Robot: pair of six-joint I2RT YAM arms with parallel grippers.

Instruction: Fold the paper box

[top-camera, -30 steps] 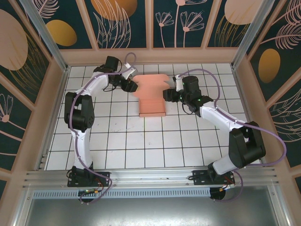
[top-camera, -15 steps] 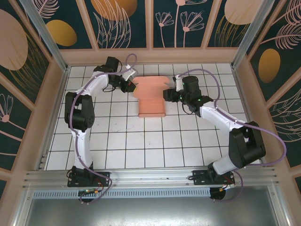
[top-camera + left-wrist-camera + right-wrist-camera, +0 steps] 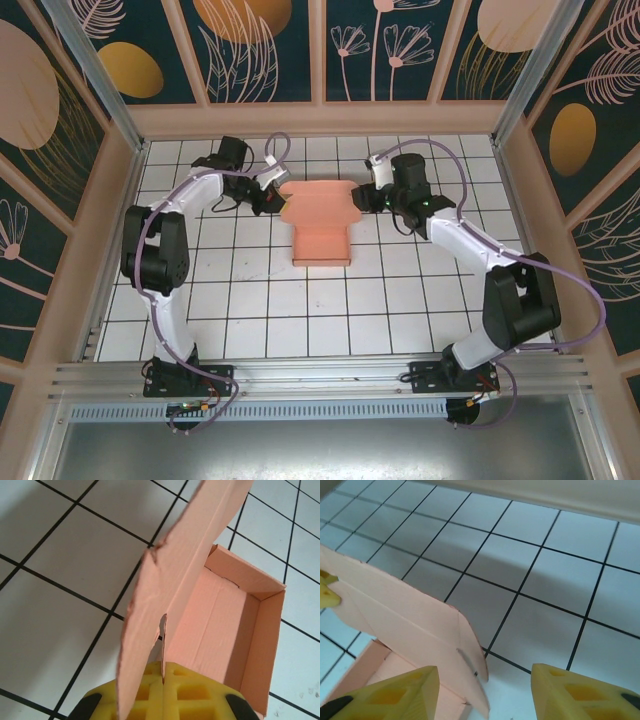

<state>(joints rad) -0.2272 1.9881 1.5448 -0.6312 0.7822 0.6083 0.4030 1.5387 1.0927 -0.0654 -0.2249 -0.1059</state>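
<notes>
On tiled table (image 3: 250, 300), far end: left fingers (image 3: 195, 692) clamped on paper box (image 3: 322, 215) flap; right fingers (image 3: 395, 690) apart beside opposite edge.

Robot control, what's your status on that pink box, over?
Left gripper shut on box. Right gripper open at its raised lid. Box walls up, nothing blocking.

One paper box (image 3: 320, 225), two grippers (left gripper (image 3: 276, 203), right gripper (image 3: 362, 200)).

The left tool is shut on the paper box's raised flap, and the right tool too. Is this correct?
Not quite: the right wrist view shows the right tool open, fingers apart. The left tool is shut on the paper box flap.
</notes>
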